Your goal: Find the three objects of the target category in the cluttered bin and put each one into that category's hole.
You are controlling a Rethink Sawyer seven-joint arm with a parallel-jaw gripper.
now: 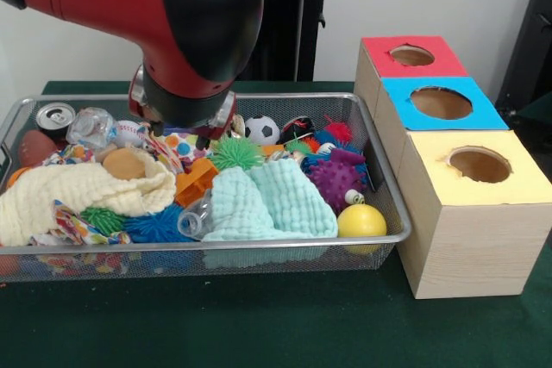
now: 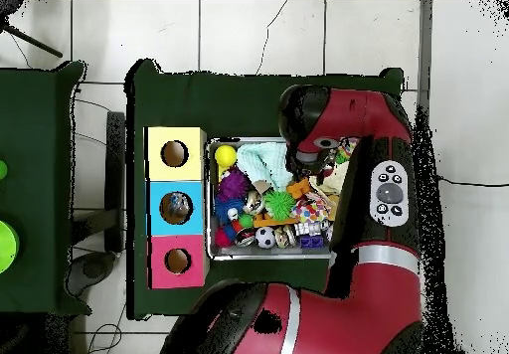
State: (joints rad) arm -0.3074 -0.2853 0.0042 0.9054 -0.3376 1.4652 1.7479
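Three wooden boxes are counted beside the wire bin [image 1: 392, 213], one hole in each: the red-topped box [image 1: 412, 58], the blue-topped box [image 1: 440, 103], the yellow-topped box [image 1: 477, 180]. Inside the bin, two cloths are seen, a mint cloth [image 1: 267, 202] and a cream cloth [image 1: 78, 191]. One yellow ball [image 1: 361, 221], one soccer ball [image 1: 261, 130], one baseball [image 1: 128, 133] and one can [image 1: 55, 118] are counted.
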